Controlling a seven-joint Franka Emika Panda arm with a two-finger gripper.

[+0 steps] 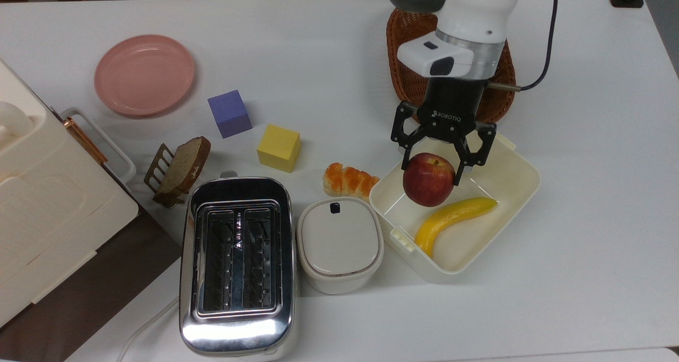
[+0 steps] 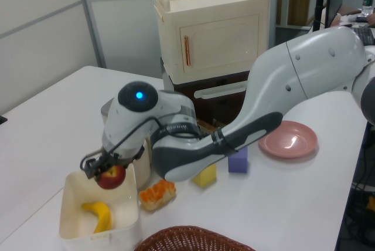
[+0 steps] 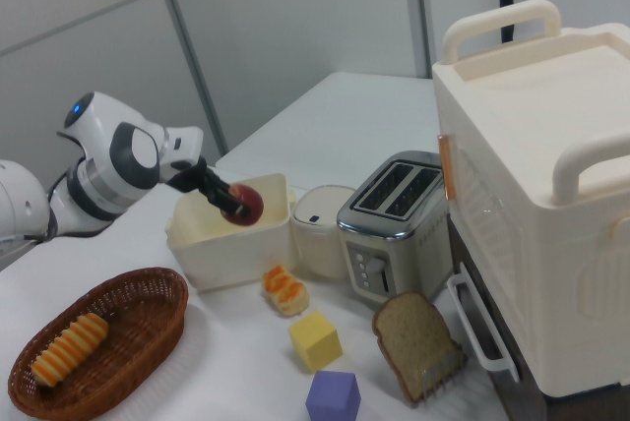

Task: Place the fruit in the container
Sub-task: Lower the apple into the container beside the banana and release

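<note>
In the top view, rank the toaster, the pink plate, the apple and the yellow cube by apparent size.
1. Toaster, clearly largest.
2. Pink plate.
3 and 4. Apple and yellow cube look alike; the apple, held up by the end effector, sits nearer the camera, so I won't rank them.

container top open | banana across floor | wicker basket just behind

Bright even indoor light, soft shadows, glare on the toaster, sharp focus
</note>
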